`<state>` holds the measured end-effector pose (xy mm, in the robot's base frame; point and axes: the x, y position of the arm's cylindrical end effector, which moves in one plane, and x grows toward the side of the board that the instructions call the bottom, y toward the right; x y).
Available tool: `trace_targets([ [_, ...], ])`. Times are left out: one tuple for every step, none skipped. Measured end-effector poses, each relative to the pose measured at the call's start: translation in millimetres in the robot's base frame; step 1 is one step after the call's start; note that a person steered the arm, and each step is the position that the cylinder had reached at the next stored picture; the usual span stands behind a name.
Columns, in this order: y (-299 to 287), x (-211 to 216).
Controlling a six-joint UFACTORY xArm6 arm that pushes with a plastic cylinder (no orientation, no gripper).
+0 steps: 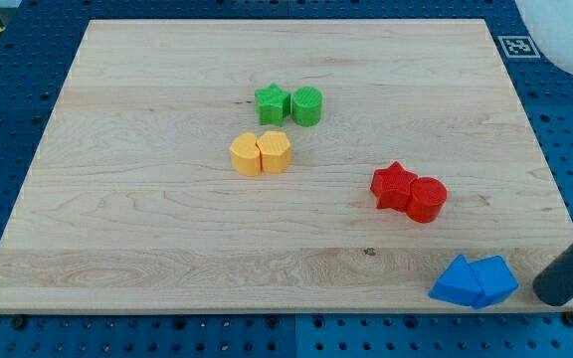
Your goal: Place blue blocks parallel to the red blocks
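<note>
Two blue blocks sit touching at the board's bottom right corner: a blue wedge-like block (454, 282) on the left and a blue cube-like block (494, 279) on the right. Above them, a red star block (394, 185) touches a red cylinder (427, 199) on its right. My dark rod enters from the right edge; my tip (550, 294) is just off the board's bottom right corner, a short gap to the right of the blue cube-like block, not touching it.
A green star (272, 102) and a green cylinder (306, 105) sit together at upper centre. Two yellow blocks (261, 153) touch just below them. The wooden board (147, 219) lies on a blue pegboard surface.
</note>
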<state>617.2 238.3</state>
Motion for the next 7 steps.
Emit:
trace_targets([
  [-21.4,-2.3],
  [-36.1,-5.1],
  [-42.4,-6.9],
  [-51.1,-6.9],
  [-63.5,-6.9],
  [-75.8,-7.6],
  [-90.0,-11.0],
])
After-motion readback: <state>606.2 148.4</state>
